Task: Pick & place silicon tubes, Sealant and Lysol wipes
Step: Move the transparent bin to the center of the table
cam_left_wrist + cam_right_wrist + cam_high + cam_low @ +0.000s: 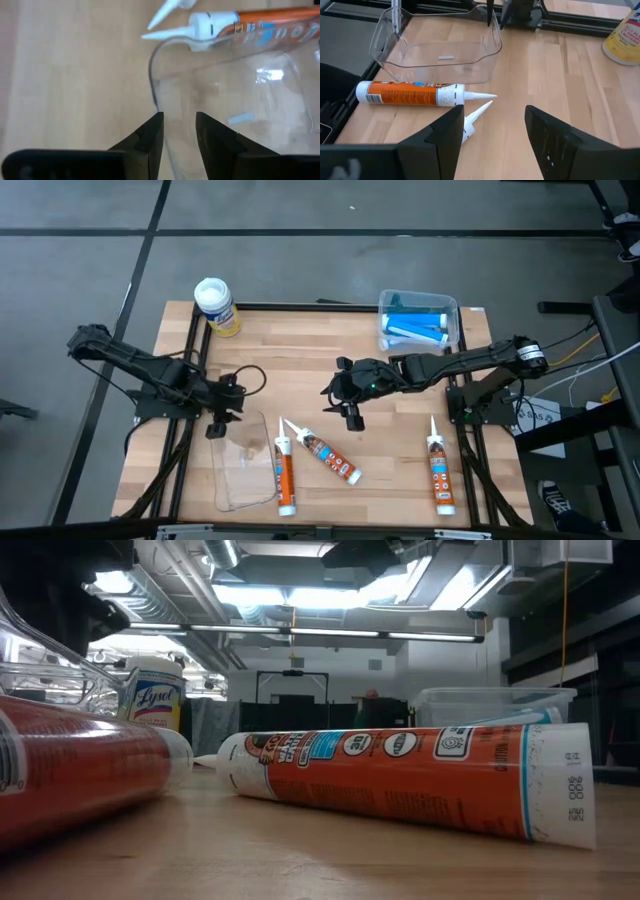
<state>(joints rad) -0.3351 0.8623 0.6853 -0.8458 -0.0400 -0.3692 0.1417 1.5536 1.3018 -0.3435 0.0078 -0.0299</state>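
Observation:
The yellow Lysol wipes canister [215, 305] with a white lid stands upright at the table's far left. Three orange tubes lie on the table: one [285, 472] against the clear container [242, 465], one [327, 453] beside it, and one [440, 477] at the near right. My left gripper [218, 425] is slightly open at the container's far left corner, one finger on each side of the rim [156, 100]. My right gripper [350, 412] is open and empty above the table's middle, just beyond the two tubes' nozzles [480, 105]. My left gripper has one finger inside the clear container and one outside, astride its rim [159, 109] at the far left corner, coming from the table's far left side. I cannot tell whether the fingers touch the rim. The container sits flat on the table.
A clear bin [450, 310] holding blue tubes [415, 328] stands at the far right. Black frame rails run along the table's left and right edges. Bare wood lies between the canister and the bin, and between the middle and right tubes.

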